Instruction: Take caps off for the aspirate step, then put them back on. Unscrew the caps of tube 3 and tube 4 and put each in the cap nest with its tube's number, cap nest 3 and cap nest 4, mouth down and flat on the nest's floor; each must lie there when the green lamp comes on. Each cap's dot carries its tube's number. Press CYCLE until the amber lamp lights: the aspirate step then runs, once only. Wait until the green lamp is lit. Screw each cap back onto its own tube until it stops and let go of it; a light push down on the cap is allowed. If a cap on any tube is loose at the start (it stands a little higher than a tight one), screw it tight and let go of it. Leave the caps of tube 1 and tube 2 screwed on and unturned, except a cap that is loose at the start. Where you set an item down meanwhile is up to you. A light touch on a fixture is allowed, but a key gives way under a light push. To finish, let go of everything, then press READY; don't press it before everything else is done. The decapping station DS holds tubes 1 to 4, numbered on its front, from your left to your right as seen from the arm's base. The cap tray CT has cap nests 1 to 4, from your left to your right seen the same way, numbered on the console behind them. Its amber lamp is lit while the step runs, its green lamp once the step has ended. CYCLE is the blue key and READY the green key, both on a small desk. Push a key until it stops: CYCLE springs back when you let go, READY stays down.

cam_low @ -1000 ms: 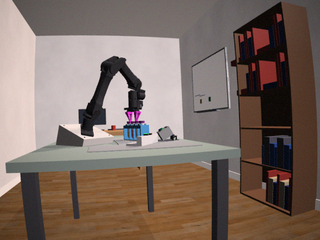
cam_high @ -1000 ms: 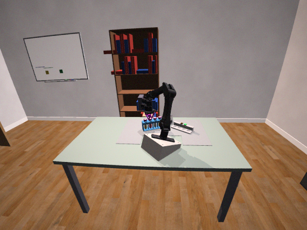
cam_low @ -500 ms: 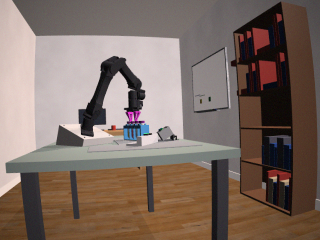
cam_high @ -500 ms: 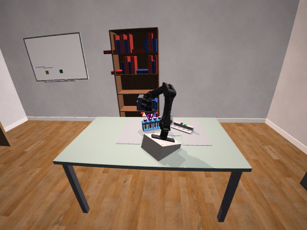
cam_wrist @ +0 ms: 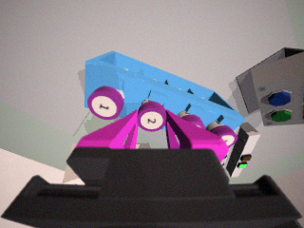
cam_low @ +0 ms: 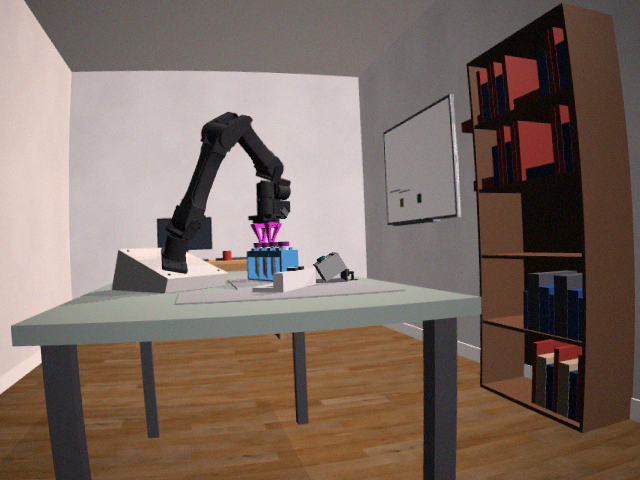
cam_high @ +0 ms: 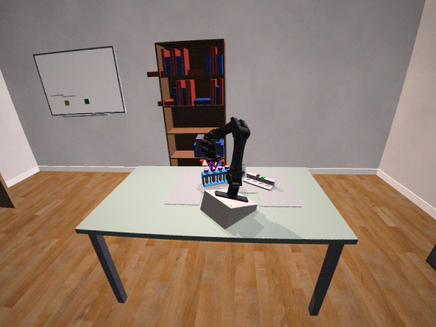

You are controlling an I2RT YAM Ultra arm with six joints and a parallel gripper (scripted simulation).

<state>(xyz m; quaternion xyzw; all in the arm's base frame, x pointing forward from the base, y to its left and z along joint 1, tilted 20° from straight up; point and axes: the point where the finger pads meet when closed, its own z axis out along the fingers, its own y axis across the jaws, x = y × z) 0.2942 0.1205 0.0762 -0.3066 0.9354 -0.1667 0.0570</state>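
Cap 2 (cam_wrist: pixel 152 120) sat on its tube in the blue decapping station (cam_wrist: pixel 124 71), pinched between the magenta fingers of the gripper (cam_wrist: pixel 153 133). Small, rigid and probably light, it suited a grip on its round side. Cap 1 (cam_wrist: pixel 104 103) crowded its left; the key desk (cam_wrist: pixel 266 85) stood well apart.

Honestly a lot is hard to read around the blue decapping station (cam_wrist: pixel 142 81). In the wrist view the gripper (cam_wrist: pixel 159 130) body blocks the whole lower frame, and its magenta fingers cover most of the cap right of cap 2 (cam_wrist: pixel 151 120), so that number can't be read; the next cap's dot is half hidden too. The key desk (cam_wrist: pixel 273 87) is cut off by the right edge. From the top view, tube numbers and the cap tray (cam_high: pixel 259 180) nests are too small to make out.
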